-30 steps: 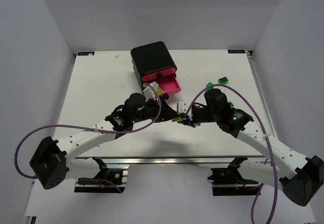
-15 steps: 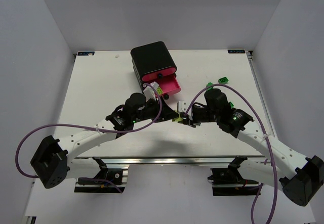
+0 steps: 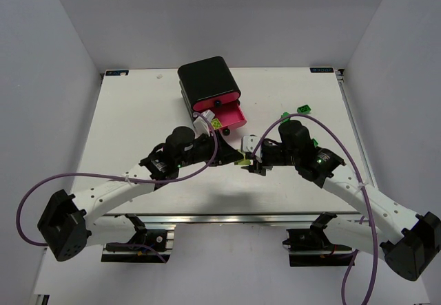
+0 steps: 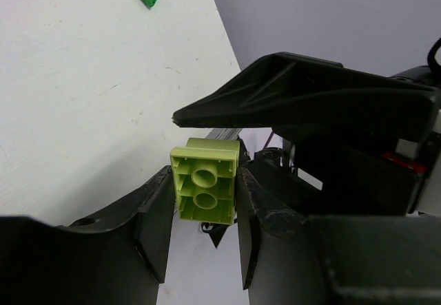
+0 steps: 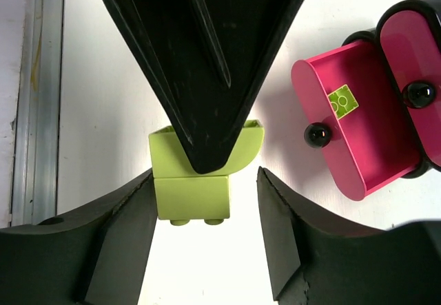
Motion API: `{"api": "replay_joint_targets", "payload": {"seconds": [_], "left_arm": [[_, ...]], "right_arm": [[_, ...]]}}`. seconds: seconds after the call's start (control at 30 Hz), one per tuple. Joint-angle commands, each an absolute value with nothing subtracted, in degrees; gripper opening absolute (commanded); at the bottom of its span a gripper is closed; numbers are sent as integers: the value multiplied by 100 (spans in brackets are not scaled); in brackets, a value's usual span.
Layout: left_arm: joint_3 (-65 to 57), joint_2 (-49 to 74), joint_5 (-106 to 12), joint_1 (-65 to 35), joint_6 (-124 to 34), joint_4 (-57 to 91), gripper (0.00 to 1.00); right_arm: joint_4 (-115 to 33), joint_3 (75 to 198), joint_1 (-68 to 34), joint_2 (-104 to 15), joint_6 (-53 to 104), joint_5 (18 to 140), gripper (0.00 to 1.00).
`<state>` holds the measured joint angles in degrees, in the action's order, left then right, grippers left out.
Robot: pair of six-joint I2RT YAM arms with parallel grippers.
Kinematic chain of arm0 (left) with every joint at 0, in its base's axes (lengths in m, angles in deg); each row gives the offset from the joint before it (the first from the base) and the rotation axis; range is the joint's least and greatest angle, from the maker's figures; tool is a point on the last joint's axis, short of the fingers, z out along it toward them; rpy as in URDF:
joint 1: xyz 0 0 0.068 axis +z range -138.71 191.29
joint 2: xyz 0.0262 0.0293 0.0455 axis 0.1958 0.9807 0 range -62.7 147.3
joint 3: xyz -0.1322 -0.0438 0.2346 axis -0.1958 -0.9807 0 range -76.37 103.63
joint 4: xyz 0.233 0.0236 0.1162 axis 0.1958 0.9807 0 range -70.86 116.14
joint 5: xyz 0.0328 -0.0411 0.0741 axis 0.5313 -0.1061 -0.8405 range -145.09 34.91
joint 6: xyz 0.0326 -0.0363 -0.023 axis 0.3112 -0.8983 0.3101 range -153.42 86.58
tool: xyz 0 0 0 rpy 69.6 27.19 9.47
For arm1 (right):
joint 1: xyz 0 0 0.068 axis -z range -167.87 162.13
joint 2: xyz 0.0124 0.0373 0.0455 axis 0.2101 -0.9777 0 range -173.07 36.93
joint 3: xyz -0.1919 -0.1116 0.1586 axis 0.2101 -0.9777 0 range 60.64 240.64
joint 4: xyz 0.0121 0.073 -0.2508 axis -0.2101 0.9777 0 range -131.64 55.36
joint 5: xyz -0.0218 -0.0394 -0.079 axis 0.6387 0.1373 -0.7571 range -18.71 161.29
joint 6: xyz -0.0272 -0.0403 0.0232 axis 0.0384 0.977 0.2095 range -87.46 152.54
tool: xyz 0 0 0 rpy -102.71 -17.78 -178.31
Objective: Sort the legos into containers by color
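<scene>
Before the cabinet [image 3: 209, 81] and its open drawer [image 5: 375, 153]: left gripper [image 4: 204, 181] clamps a lime brick [image 4: 204, 198]; right gripper [image 5: 205, 181] stands wide around it

Lime brick [image 4: 204, 191] pinched in left gripper [image 4: 204, 212], off the table. One pink drawer [image 5: 375, 146] of black cabinet [image 3: 207, 78] stands open, second lime brick [image 5: 342, 102] flat inside. Green bricks [image 3: 303, 108] loose at right.

From above, the green legos [image 3: 303, 108] right of the cabinet [image 3: 209, 83] are too small to count their studs. In the right wrist view, a finger [image 5: 207, 64] of the left gripper [image 4: 204, 181] hides the upper half of the yellow-green brick [image 5: 189, 196] in front of the cabinet, and the picture's right edge cuts the cabinet off.
</scene>
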<state>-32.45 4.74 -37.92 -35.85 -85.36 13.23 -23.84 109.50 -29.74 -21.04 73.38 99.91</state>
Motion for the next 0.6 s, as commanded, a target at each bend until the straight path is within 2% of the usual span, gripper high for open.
{"api": "replay_joint_targets", "payload": {"seconds": [0.0, 0.23, 0.33, 0.43, 0.47, 0.53, 0.57], "left_arm": [[-3164, 242, -3716, -3573, -8448, 1386, 6], [-3137, 225, -3724, -3573, -8422, 1483, 6], [-3155, 234, -3733, -3521, -8413, 1527, 6], [-3155, 242, -3742, -3521, -8396, 1527, 6], [-3155, 260, -3751, -3521, -8404, 1527, 6], [-3128, 260, -3751, -3521, -8387, 1553, 5], [-3120, 260, -3760, -3521, -8378, 1562, 5]], "right_arm": [[-2626, 10907, -2997, -2037, 7376, 10029, 63], [-2600, 10924, -2988, -2028, 7464, 10099, 62], [-2556, 10942, -2988, -2037, 7534, 10170, 54], [-2416, 10994, -3006, -2116, 7649, 10249, 40], [-2363, 11012, -2997, -2125, 7675, 10267, 30], [-2319, 11021, -2988, -2169, 7736, 10319, 19], [-2318, 11021, -2997, -2178, 7754, 10320, 6]]}}
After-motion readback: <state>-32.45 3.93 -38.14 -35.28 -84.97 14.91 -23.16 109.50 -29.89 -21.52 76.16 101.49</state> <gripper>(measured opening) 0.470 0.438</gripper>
